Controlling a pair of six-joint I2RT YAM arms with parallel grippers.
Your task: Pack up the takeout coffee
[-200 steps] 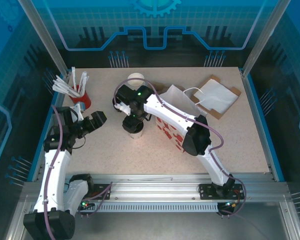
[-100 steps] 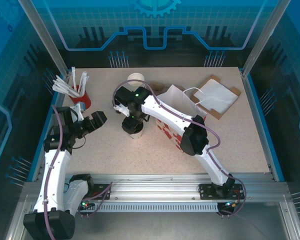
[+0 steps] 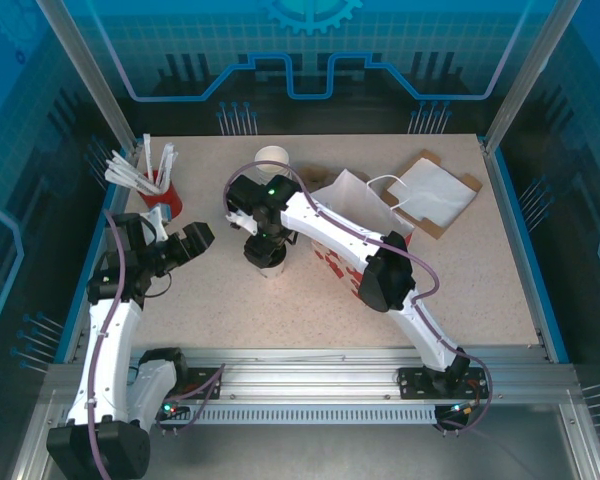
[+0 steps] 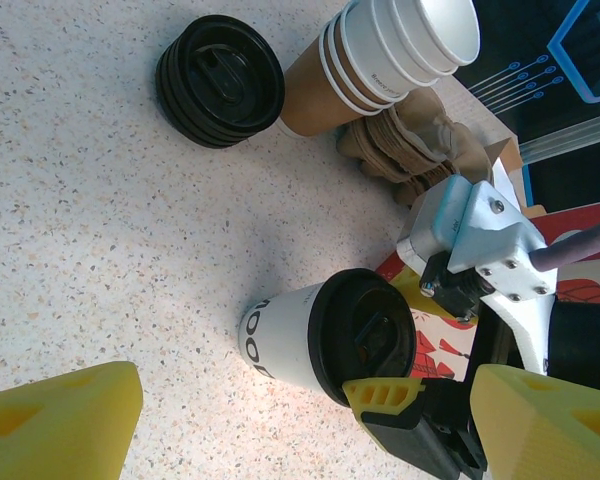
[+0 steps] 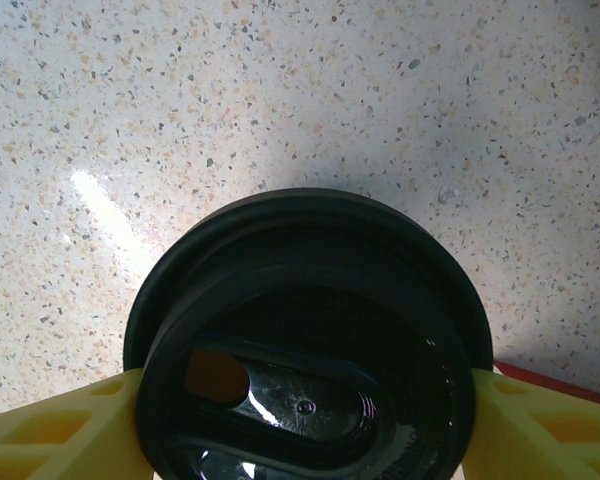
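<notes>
The right gripper point(image 5: 305, 385) hangs straight down over the takeout coffee point(image 5: 305, 350), its two yellow fingers point(image 5: 50, 430) set on opposite sides of the black lid and right at its rim. Whether they press on the cup or only flank it cannot be told. The cup stands upright on the speckled table point(image 3: 280, 310), a little left of the table's middle. Its long axis runs straight up from the surface, with the white body below and the lid on top facing the wrist camera. The sip opening lies toward the left side of that view. From the left wrist, dark lettering shows on the cup's white side, and one yellow finger of the right gripper sits against the lid's edge. Just beside the cup, on its right, lies a red-and-white patterned bag point(image 3: 335, 262) under the right arm. Beyond the cup, toward the far edge, stands a stack of lidless cups point(image 4: 380, 55) in brown sleeves. A stack of black lids point(image 4: 220, 80) sits close beside them. A flat white piece with brown cardboard flaps lies well apart at the far right. The left gripper point(image 3: 195, 240) hovers to the cup's left, apart from it, its fingers point(image 4: 60, 425) spread wide and pointed toward the cup with nothing between them. Behind it, a red cup point(image 3: 162, 198) holds white sticks.
</notes>
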